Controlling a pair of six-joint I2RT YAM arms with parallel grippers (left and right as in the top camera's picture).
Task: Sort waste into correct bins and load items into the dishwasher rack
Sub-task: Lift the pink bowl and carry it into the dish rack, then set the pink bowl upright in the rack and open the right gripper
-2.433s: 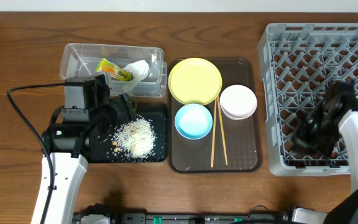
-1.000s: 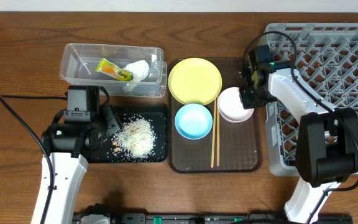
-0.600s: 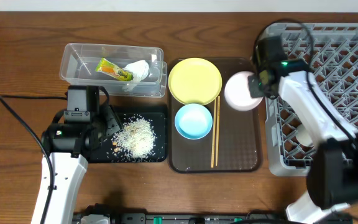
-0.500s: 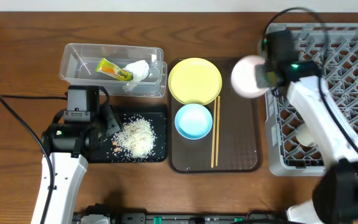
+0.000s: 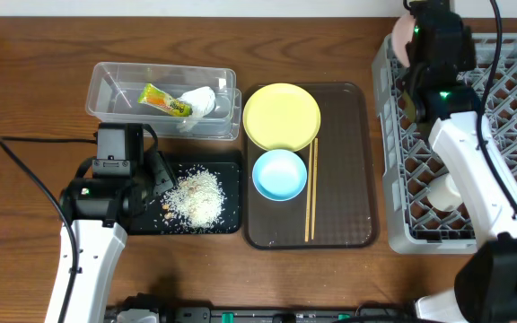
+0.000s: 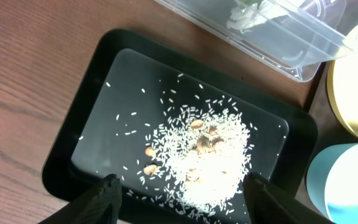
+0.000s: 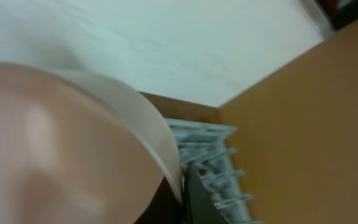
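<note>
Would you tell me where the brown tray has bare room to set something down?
The right part of the brown tray, between the chopsticks and the rack, is bare. The left side is crowded: plate and blue bowl.

Bright, even light; the right wrist view blurs the white bowl (image 7: 61, 149).

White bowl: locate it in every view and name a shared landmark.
Overhead: white bowl at the top right, above the rack's rear left corner.
Left wrist: not in it.
Right wrist: fills the left half, close up.
Landmark: the rack, seen in the overhead and right wrist views only.
</note>
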